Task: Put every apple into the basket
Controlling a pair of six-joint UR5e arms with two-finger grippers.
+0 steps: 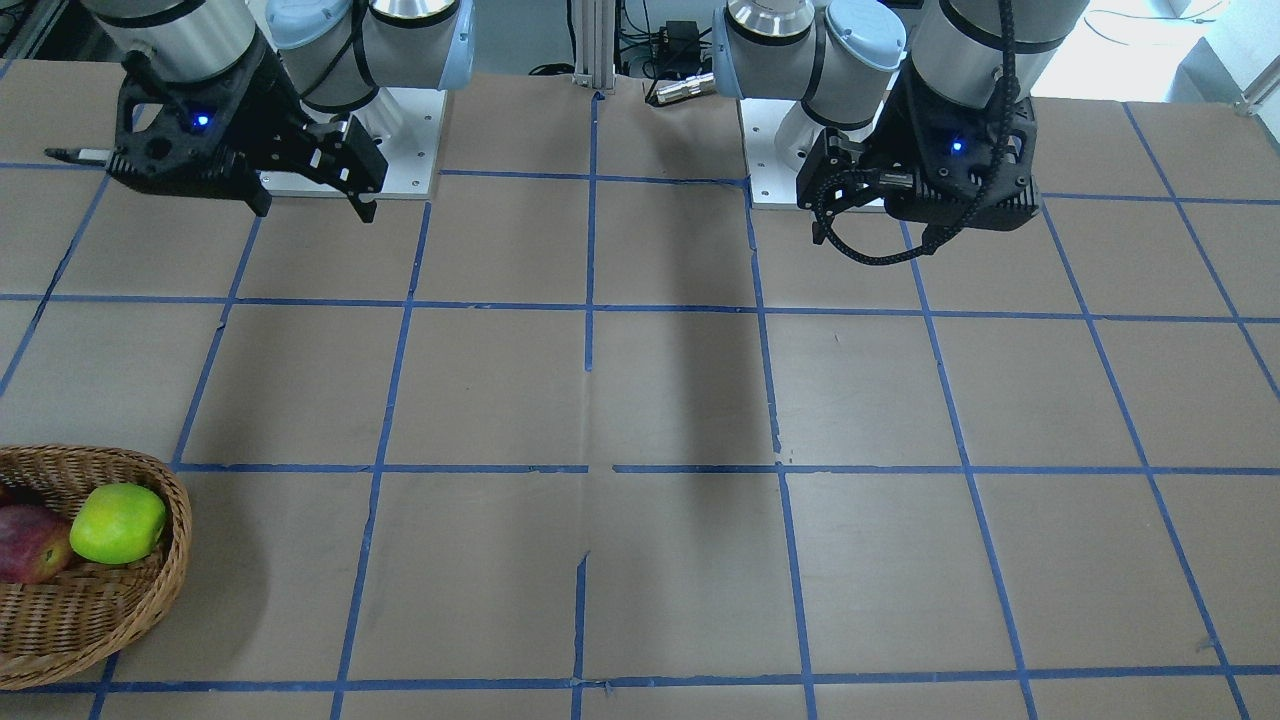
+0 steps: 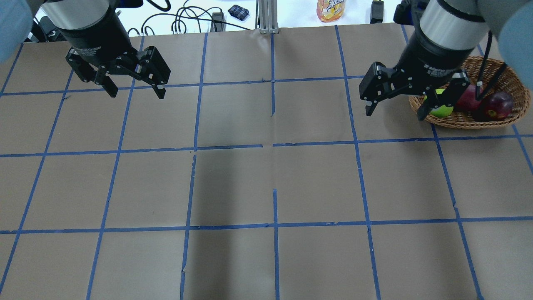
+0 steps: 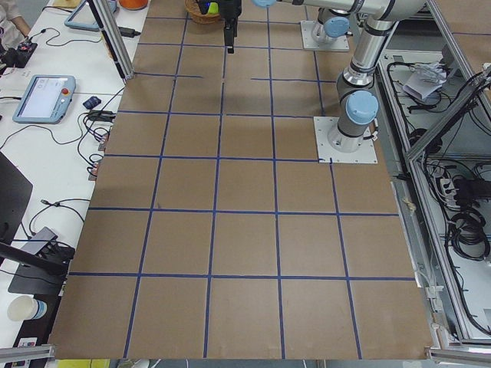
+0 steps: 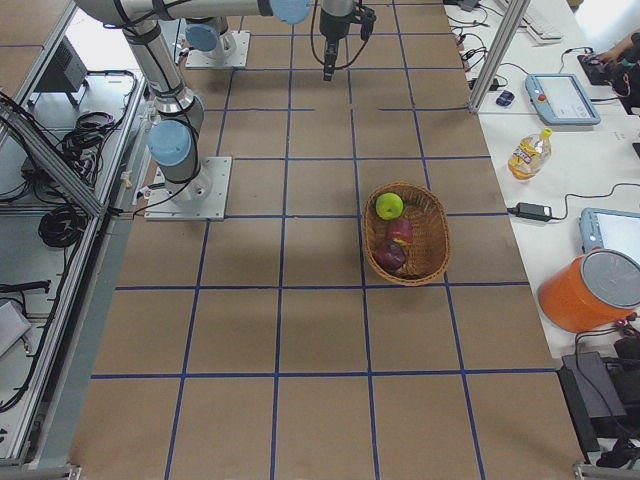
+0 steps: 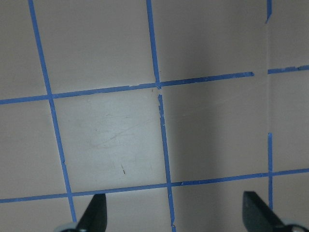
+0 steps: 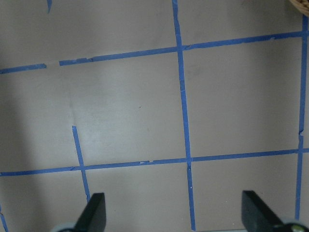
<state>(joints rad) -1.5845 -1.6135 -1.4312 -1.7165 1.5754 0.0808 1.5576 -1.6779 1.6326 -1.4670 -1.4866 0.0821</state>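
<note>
The wicker basket (image 2: pixel 506 118) stands at the table's far right in the overhead view, and at the bottom left in the front view (image 1: pixel 110 610). In it lie the yellow-green apple (image 2: pixel 442 111), the red apple (image 2: pixel 467 99) and the dark maroon apple (image 2: pixel 499 105). The green apple (image 1: pixel 118 523) and the red apple (image 1: pixel 35 545) also show in the front view. My right gripper (image 2: pixel 395 113) is open and empty, raised above the table just left of the basket. My left gripper (image 2: pixel 136 94) is open and empty, raised over the far left of the table.
The table is brown paper with a blue tape grid (image 2: pixel 272 146). A juice bottle (image 2: pixel 331 9) and cables lie beyond the far edge. An orange bucket (image 4: pixel 590 290) and tablets sit on the side bench. The left wrist view shows only taped paper; the right one also shows a corner of the basket.
</note>
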